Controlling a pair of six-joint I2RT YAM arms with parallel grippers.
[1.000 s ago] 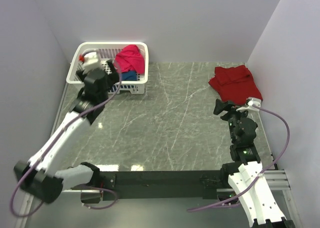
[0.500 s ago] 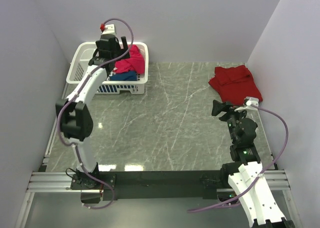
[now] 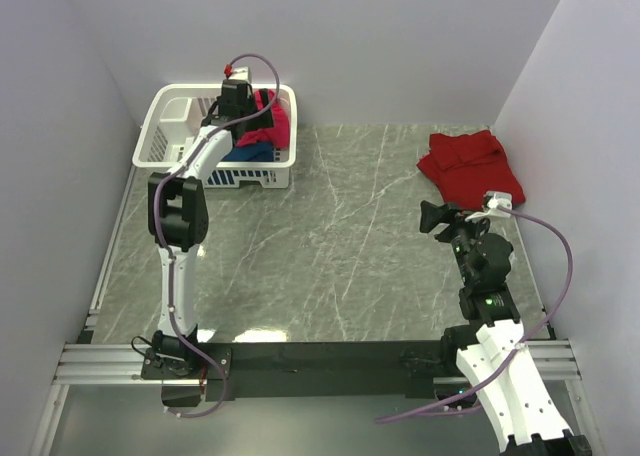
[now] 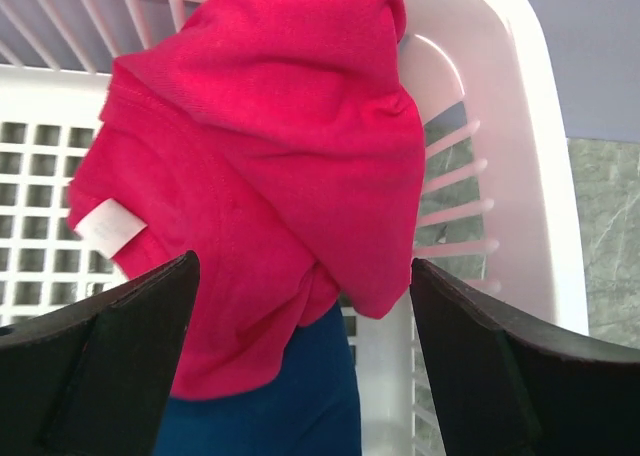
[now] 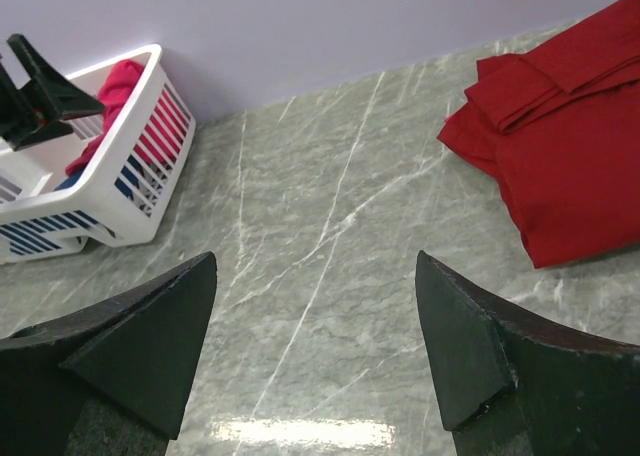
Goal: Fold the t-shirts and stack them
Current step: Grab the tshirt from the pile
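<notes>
1. Marble-look grey-green worktop [image 3: 330, 246] carries everything; basket at far left, one shirt at far right.
2. Left arm [image 3: 178, 211]: lower link stands nearly upright from its base at the near edge, elbow high, forearm reaching far and slightly right over the basket, wrist above the basket's right half.
3. Right arm [image 3: 490, 306]: raised and little extended, pointing away from its base on the right side, wrist just short of the dark red shirt.
4. White lattice basket [image 3: 165, 111] sits at the far-left corner of the worktop, near the back wall; two shirts lie in its right end.
5. Dark red t-shirt [image 3: 470, 166]: roughly folded, flat on the worktop at far right near the side wall, well apart from the basket.
6. Magenta t-shirt [image 4: 270, 146]: heaped in the basket's right end, rising to the rim, on top of the blue one.
7. Dark blue t-shirt [image 4: 290, 406]: mostly hidden, only an edge showing beneath the magenta cloth.
8. Left pincer [image 4: 302, 266]: jaws spread wide, nothing gripped, aimed at the magenta heap; contact with the cloth cannot be told.
9. Right pincer [image 5: 315, 266]: jaws fully apart, empty, over bare worktop, pointing toward the basket side.
10. White tag [image 4: 105, 226] on the magenta shirt's left part.
</notes>
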